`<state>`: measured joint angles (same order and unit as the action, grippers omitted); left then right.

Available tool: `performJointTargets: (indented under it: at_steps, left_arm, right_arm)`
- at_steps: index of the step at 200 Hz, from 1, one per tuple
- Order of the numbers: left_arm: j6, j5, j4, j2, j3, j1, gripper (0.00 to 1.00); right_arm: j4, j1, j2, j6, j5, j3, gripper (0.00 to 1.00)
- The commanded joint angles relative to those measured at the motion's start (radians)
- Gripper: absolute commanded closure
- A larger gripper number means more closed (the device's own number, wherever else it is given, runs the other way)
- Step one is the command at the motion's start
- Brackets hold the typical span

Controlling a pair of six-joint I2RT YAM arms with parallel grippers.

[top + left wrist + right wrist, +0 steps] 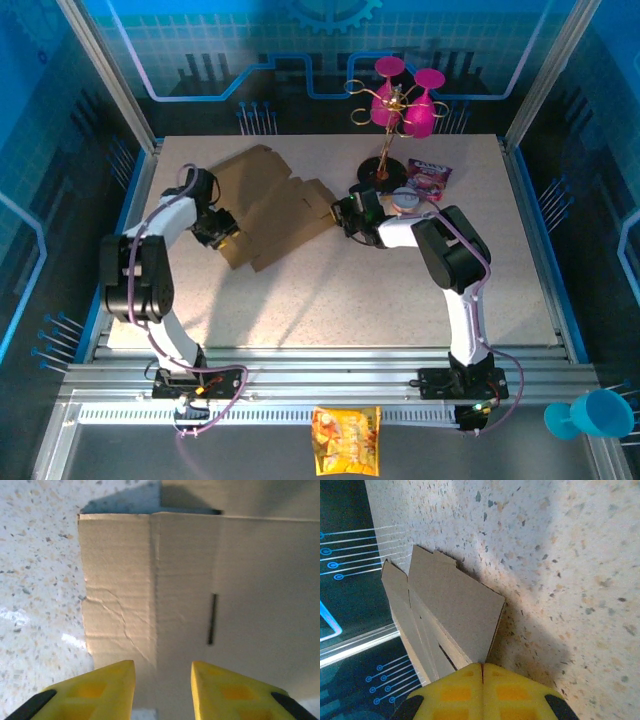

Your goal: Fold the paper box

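While the box [275, 205] lies flat on the table [400, 290] between my arms, long axis left to right, my left gripper [162, 669] stands spread over its left edge. My right gripper [482, 666], pressed together, meets the right flap's corner; pinch unconfirmed.

Table [350, 290]: light speckled top, metal rails along its edges. I note the following lying directly on it. The paper box [270, 205], plain brown cardboard, is spread mostly flat left of centre (the flap at its right end stands raised off the surface). At the far side sits the black round base of a wire stand [380, 168]. Near it lie a purple packet [430, 177] and a small round container [405, 198], partly hidden by my right arm.
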<state>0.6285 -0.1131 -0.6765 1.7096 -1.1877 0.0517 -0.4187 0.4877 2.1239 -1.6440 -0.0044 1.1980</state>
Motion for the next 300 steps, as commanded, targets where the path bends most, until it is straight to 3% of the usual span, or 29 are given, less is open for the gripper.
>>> performJointTargets:
  at_steps: [1, 20, 35, 47, 73, 92, 160, 191, 211, 223, 238, 249, 266, 276, 300]
  left_arm:
    - [0.160, -0.088, -0.021, -0.128, 0.027, 0.003, 0.59]
    - [0.366, -0.096, -0.004, -0.259, 0.100, -0.041, 0.41]
    - [0.541, -0.077, 0.026, -0.367, 0.182, -0.092, 0.37]
    - [0.685, -0.058, 0.068, -0.450, 0.263, -0.117, 0.28]
    - [0.932, -0.056, 0.285, -0.567, 0.446, -0.125, 0.17]
    - [0.990, -0.018, 0.390, -0.590, 0.510, -0.124, 0.09]
    - [1.132, 0.003, 0.516, -0.602, 0.654, -0.124, 0.08]
    - [1.157, 0.052, 0.675, -0.552, 0.716, -0.101, 0.17]
    - [1.117, 0.075, 0.681, -0.504, 0.670, -0.084, 0.33]
    - [1.108, 0.088, 0.686, -0.487, 0.642, -0.080, 0.54]
    - [1.117, 0.088, 0.678, -0.476, 0.608, -0.079, 1.00]
    - [1.137, 0.073, 0.630, -0.484, 0.574, -0.079, 1.00]
    - [1.173, 0.067, 0.454, -0.534, 0.492, -0.082, 1.00]
    - [1.177, 0.075, 0.346, -0.569, 0.429, -0.082, 1.00]
    - [1.173, 0.084, 0.127, -0.609, 0.268, -0.079, 1.00]
  right_arm:
    - [-0.004, 0.019, -0.098, -0.068, 0.054, -0.015, 1.00]
    - [0.063, 0.036, -0.154, -0.114, 0.066, -0.004, 1.00]
    - [0.113, 0.047, -0.186, -0.161, 0.069, 0.005, 1.00]
    - [0.142, 0.054, -0.208, -0.194, 0.071, 0.010, 1.00]
    - [0.255, 0.061, -0.250, -0.232, 0.069, 0.024, 1.00]
    - [0.283, 0.061, -0.263, -0.246, 0.050, 0.035, 1.00]
    - [0.402, 0.042, -0.311, -0.278, 0.002, 0.040, 1.00]
    - [0.481, 0.032, -0.337, -0.281, -0.021, 0.054, 1.00]
    - [0.518, 0.025, -0.347, -0.278, -0.043, 0.058, 1.00]
    - [0.538, 0.023, -0.353, -0.275, -0.054, 0.062, 1.00]
    - [0.556, 0.021, -0.361, -0.250, -0.067, 0.071, 1.00]
    - [0.583, 0.012, -0.369, -0.180, -0.079, 0.093, 0.99]
    - [0.672, -0.015, -0.403, 0.021, -0.093, 0.156, 0.63]
    - [0.714, -0.026, -0.453, 0.155, -0.066, 0.178, 0.50]
    - [0.715, -0.015, -0.618, 0.573, 0.051, 0.173, 0.43]
